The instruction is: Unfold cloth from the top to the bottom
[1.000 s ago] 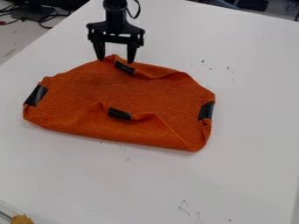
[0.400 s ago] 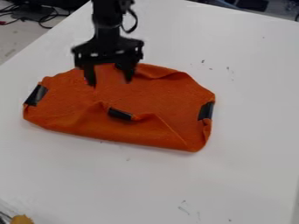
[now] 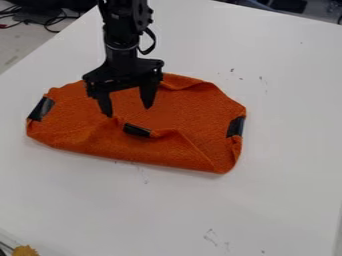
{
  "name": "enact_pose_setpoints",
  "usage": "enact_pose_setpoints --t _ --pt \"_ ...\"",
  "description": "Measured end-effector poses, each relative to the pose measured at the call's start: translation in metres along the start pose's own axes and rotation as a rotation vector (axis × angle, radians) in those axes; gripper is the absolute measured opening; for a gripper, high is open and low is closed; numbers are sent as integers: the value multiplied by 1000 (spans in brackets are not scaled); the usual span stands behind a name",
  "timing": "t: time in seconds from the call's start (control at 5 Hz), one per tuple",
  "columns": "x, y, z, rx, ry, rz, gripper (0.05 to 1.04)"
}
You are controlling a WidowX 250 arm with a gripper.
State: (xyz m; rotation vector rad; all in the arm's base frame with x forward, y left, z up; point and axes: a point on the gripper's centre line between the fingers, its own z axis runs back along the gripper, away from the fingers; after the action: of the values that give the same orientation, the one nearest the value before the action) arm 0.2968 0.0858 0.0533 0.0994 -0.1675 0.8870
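Note:
My black gripper [image 3: 127,113] is over the middle-left of the orange cloth [image 3: 177,107], its two fingers apart with nothing held between them. Its fingertips hang just behind the black tape piece [image 3: 137,130] on the cloth's near folded flap. The cloth lies on the white table with its edges folded in. More black tape marks its left corner [image 3: 41,109] and right corner [image 3: 236,127]. The arm covers part of the cloth's far edge.
The white table [image 3: 267,200] surrounds the cloth. A yellowish-brown object [image 3: 25,250] is at the bottom left corner. Dark cables [image 3: 50,21] lie beyond the table at the upper left.
From the cloth's far edge, my gripper has come nearer the camera, over the cloth's middle, its fingers still apart. The cloth's near flap looks the same.

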Motion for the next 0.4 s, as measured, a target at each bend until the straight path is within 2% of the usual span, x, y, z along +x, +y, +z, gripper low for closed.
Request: enact_pose_setpoints --t 0.4 --pt "-1 -1 -20 -33 43 42 1001"
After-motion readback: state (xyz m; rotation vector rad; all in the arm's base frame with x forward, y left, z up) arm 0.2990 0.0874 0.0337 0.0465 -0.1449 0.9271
